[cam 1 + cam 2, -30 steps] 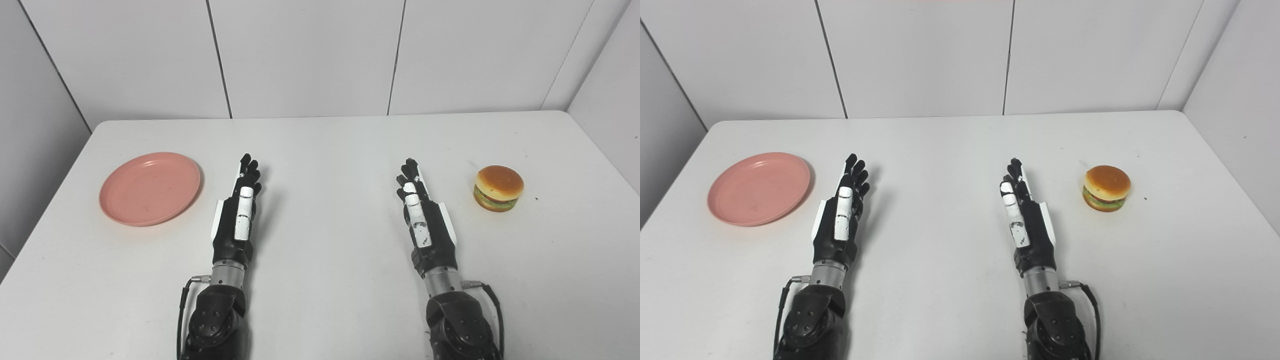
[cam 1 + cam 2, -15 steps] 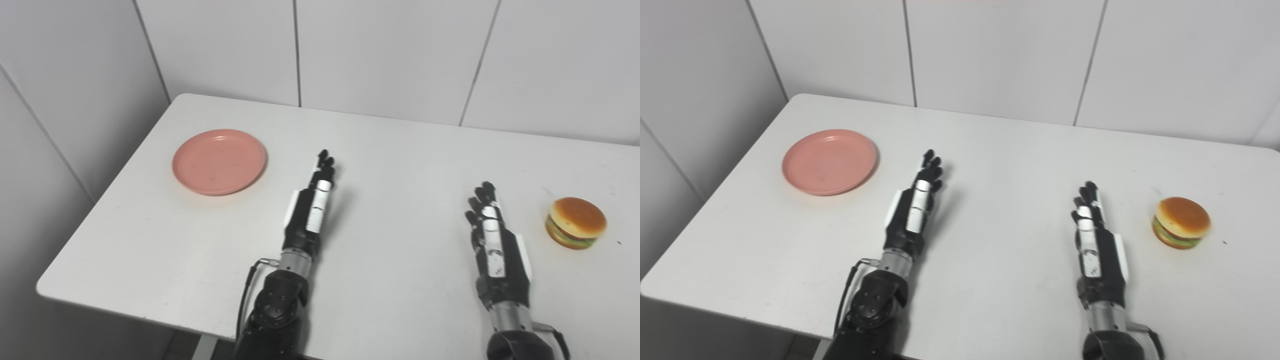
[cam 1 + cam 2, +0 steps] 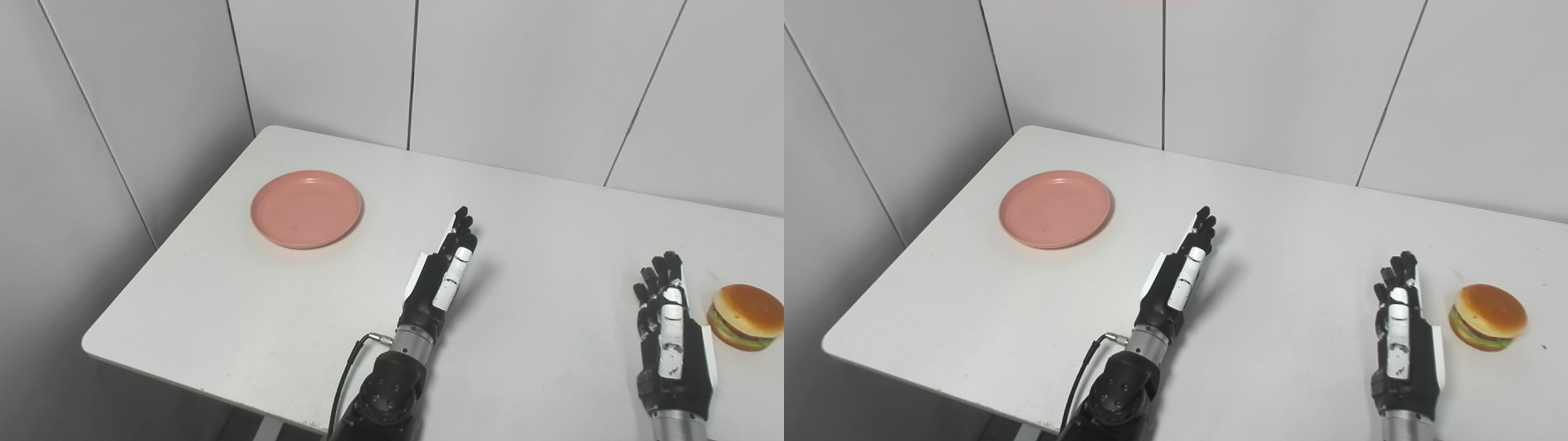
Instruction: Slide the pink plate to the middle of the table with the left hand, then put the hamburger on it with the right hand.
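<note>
- Currently two hands show: the left hand lies flat with fingers straight, holding nothing, right of the pink plate and well apart from it.
- One right hand, likewise released and empty, rests just left of the hamburger.
- One plate and one hamburger sit on the white table, the burger far right of the plate.
- Only the right eye view shows the hamburger clear of the frame edge.
</note>
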Tool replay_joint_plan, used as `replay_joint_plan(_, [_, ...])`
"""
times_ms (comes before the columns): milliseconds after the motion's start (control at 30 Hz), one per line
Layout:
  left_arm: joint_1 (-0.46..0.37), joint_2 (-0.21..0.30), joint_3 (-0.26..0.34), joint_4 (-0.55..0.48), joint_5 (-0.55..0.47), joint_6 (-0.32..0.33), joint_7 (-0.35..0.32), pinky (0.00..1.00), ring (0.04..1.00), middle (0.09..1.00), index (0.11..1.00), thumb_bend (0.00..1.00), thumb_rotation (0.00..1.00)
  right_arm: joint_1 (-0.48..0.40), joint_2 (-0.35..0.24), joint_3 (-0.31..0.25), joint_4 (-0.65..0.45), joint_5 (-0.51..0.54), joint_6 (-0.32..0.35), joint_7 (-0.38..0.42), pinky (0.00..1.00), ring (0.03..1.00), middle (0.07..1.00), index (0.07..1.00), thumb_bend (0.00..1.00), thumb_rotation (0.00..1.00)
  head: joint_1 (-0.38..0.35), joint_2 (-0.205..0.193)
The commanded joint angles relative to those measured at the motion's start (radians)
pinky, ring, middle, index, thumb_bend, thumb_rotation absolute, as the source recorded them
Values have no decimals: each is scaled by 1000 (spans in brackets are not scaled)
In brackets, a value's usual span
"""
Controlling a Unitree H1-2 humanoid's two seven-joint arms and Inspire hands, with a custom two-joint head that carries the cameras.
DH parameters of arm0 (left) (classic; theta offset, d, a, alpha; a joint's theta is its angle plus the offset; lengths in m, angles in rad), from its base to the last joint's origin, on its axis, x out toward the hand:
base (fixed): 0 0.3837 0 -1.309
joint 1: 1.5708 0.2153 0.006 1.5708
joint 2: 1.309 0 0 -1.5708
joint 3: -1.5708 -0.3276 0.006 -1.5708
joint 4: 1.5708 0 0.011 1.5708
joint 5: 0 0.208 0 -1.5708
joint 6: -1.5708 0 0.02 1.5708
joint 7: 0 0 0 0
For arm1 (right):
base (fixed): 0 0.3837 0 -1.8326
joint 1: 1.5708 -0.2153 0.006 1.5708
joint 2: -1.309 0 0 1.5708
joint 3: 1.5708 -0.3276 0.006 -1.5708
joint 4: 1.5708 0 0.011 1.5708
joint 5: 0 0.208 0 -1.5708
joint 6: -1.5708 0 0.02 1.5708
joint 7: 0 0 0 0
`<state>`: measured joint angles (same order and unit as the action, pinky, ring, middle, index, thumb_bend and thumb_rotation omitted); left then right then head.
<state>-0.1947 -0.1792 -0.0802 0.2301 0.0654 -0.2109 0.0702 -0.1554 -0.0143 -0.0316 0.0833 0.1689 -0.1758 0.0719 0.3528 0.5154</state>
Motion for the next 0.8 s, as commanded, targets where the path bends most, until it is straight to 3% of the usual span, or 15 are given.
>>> replay_joint_plan(0, [9,5,22,9,-46,-18,-10,1000,1000,1000,1000,709,1000,18,-6,-6,3,8,-25,13,1000,1000,1000,1000,527,888,0,-2])
replay_joint_plan(200, [-7,16,35,-69,-138,9,-52,1000,1000,1000,1000,781,1000,17,-4,-1,4,5,-31,12,1000,1000,1000,1000,513,889,0,-4])
replay_joint_plan(367, [-34,60,53,-222,-186,168,-79,1000,1000,1000,1000,849,1000,14,6,2,9,-4,-39,5,1000,1000,1000,1000,498,895,-3,-9])
replay_joint_plan(467, [-57,95,76,-265,-220,211,-90,1000,1000,1000,998,860,1000,10,12,2,17,-4,-48,7,1000,1000,1000,1000,491,893,-13,-11])
replay_joint_plan(600, [-95,135,127,-307,-272,256,-87,912,909,900,886,878,1000,8,18,3,14,-7,-43,8,1000,1000,1000,1000,495,903,-20,-10])
replay_joint_plan(767, [-141,160,189,-307,-289,245,-70,842,852,854,831,853,1000,13,18,6,-5,-17,-18,3,1000,1000,1000,1000,509,898,-20,-9])
